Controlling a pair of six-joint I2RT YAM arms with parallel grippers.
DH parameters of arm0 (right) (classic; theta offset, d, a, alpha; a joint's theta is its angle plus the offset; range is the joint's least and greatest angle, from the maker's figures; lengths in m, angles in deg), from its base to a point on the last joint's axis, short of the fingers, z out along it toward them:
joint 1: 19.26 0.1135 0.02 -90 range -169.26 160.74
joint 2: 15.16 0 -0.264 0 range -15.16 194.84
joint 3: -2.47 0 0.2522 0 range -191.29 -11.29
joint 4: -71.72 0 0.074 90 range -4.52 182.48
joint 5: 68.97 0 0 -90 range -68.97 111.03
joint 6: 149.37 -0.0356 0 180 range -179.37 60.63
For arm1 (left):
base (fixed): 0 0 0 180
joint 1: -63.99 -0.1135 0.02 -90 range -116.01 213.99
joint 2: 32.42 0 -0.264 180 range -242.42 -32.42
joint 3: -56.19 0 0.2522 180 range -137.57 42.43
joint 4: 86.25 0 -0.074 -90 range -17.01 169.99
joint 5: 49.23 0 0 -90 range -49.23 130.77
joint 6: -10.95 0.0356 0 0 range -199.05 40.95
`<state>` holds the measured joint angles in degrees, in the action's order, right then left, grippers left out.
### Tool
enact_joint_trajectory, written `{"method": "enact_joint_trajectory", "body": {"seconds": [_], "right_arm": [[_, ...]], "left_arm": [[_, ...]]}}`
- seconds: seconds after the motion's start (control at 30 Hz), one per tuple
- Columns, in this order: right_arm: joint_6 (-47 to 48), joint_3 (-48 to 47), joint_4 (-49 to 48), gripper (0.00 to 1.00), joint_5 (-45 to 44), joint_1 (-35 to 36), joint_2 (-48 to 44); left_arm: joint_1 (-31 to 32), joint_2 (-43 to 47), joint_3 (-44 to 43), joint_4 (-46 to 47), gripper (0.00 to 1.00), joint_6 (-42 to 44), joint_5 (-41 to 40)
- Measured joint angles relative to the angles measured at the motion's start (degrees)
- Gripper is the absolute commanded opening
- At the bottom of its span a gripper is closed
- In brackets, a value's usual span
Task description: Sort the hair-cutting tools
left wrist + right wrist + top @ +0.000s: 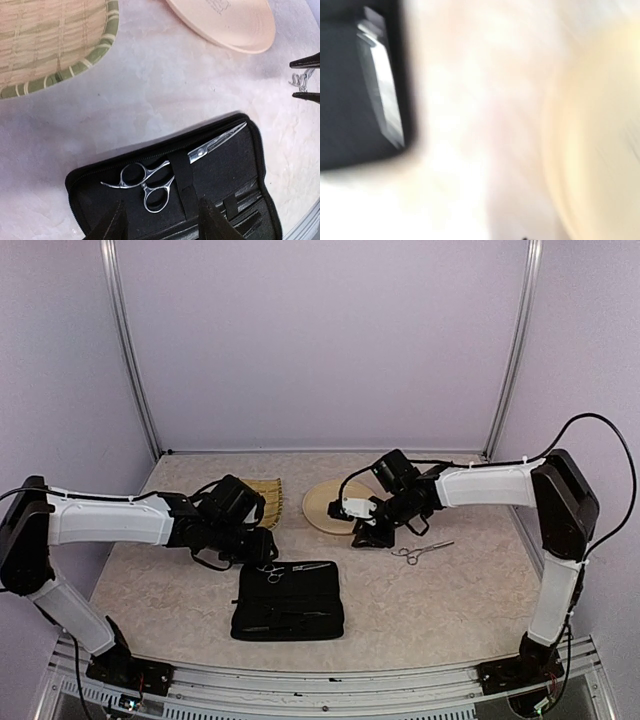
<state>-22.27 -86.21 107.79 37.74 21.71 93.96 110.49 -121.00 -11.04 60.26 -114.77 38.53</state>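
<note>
I am holding my left jaws released and empty at 10 o'clock of the slim steel scissors (210, 146), which are lying tucked under an elastic strap (182, 175) in the soft black zip case (225, 175), evidently to stop them sliding. My right jaws are standing apart, grasping nothing, by the smooth wooden plate (325, 502). The second scissors (422, 552) are lying loose on the counter (450, 610) at their 4 o'clock.

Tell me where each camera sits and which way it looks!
Top external: high behind the arms, looking down on the table; both arms show.
Left wrist: on the left arm, looking down at scissors in the black case; left end effector open at the bottom.
Right wrist: on the right arm, blurred, facing the round plate; no fingers clear.
Shared: top and left wrist both show case, scissors, bamboo tray, plate.
</note>
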Motion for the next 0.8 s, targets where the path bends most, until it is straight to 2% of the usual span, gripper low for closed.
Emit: {"method": "enact_joint_trajectory", "body": {"seconds": [0.27, 0.37, 0.5, 0.8], "right_arm": [[-3.2, 6.4, 3.3, 0.37, -1.1, -13.5, -7.3], [-4.3, 8.7, 4.5, 0.42, -3.7, -14.1, -8.7], [-5.3, 11.0, 5.4, 0.44, -6.3, -14.0, -8.7], [-7.8, 8.0, 5.2, 0.39, -8.3, -13.9, -5.0]], "left_arm": [[-0.3, 0.0, -5.9, 3.8, 0.48, 1.9, -3.9], [-0.4, -1.7, -9.9, 6.4, 0.48, 2.8, -3.8], [-0.4, -5.4, -14.3, 8.2, 0.48, 3.5, -3.1], [-0.1, -9.9, -18.3, 8.2, 0.48, 4.0, -1.4]]}}
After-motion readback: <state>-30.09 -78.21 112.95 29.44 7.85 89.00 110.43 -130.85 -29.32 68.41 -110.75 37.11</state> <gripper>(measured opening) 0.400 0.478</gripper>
